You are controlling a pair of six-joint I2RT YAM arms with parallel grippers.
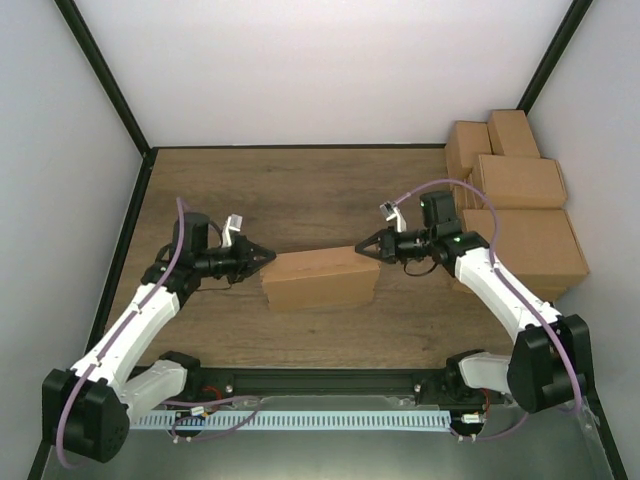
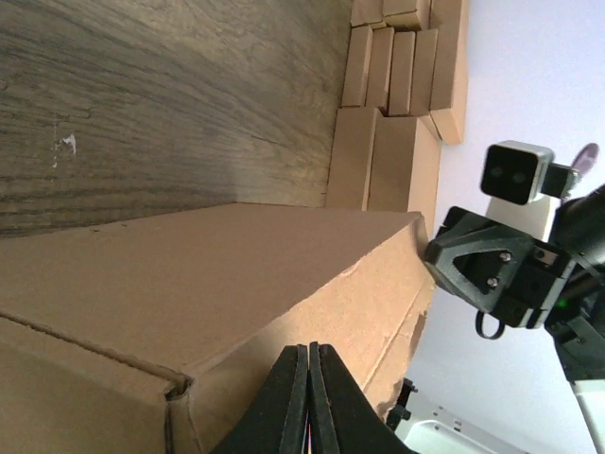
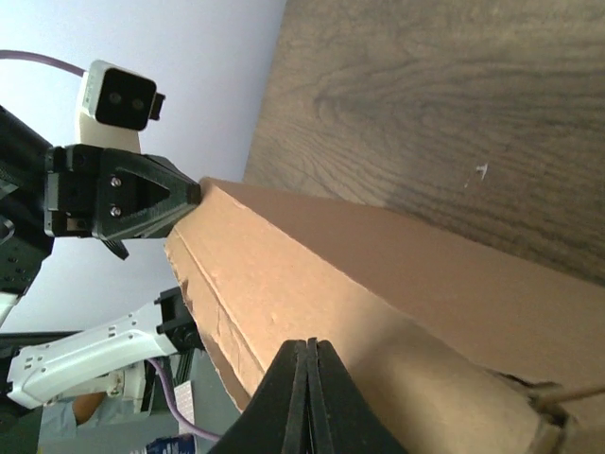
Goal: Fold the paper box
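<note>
The paper box is a closed brown cardboard carton lying in the middle of the wooden table. It fills only the lower part of the left wrist view and of the right wrist view. My left gripper is shut, its tip at the box's left end near the top edge. My right gripper is shut, its tip at the box's right end near the top edge. Both pairs of fingers are pressed together with nothing between them.
A stack of finished brown cartons fills the table's back right corner, close behind my right arm. White walls with black frame posts enclose the table. A metal rail runs along the near edge between the arm bases.
</note>
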